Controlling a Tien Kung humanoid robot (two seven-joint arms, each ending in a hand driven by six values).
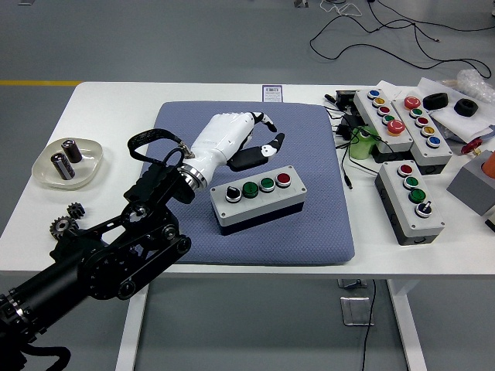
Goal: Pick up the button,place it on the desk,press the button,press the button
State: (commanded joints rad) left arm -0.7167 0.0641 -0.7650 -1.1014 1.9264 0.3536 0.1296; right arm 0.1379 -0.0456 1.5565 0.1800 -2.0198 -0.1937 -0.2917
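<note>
A white table on white legs stands on a grey floor marked by a yellow line at left, with black cables trailing across the floor beyond the far edge.
</note>
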